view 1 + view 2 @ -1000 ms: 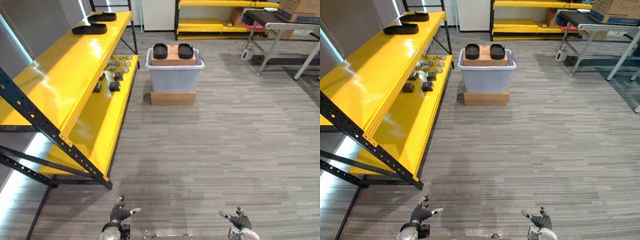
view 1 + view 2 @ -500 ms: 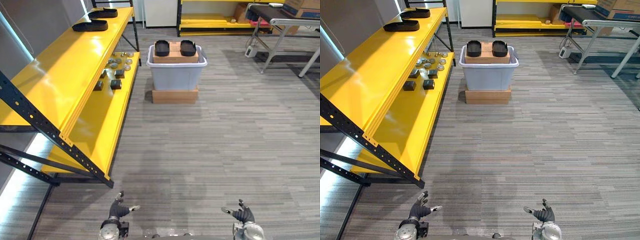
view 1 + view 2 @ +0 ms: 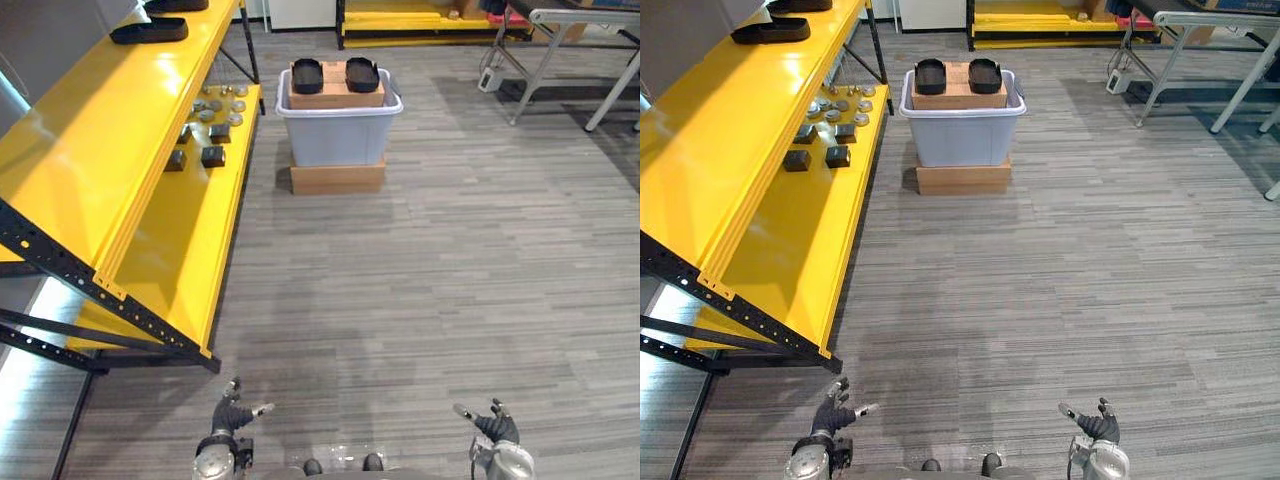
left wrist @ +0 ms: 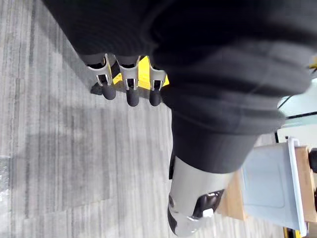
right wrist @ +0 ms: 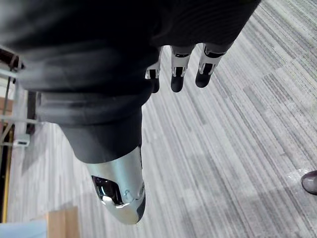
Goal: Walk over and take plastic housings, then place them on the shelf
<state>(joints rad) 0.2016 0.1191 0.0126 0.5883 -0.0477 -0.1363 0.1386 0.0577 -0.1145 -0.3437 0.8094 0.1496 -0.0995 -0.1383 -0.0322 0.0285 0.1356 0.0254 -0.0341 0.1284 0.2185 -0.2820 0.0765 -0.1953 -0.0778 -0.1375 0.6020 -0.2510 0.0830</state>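
Note:
Two black plastic housings (image 3: 307, 74) (image 3: 361, 73) lie side by side on a cardboard box in a grey tote (image 3: 338, 138) far ahead on the floor. Two more black housings rest on the top level of the yellow shelf (image 3: 95, 140) along my left. My left hand (image 3: 232, 415) hangs low at the bottom of the eye views, fingers (image 4: 131, 91) straight and holding nothing. My right hand (image 3: 492, 428) hangs low on the other side, fingers (image 5: 177, 74) relaxed and holding nothing. Both hands are far from the tote.
The tote stands on a flat cardboard box (image 3: 337, 178). Small metal discs (image 3: 215, 103) and dark blocks (image 3: 212, 156) sit on the shelf's lower level. A metal-legged table (image 3: 560, 40) stands at the back right, and another yellow rack (image 3: 400, 20) at the back.
The whole picture has shifted, so the camera has moved; the tote and shelf sit a little higher and further left. Both hands stay low and open.

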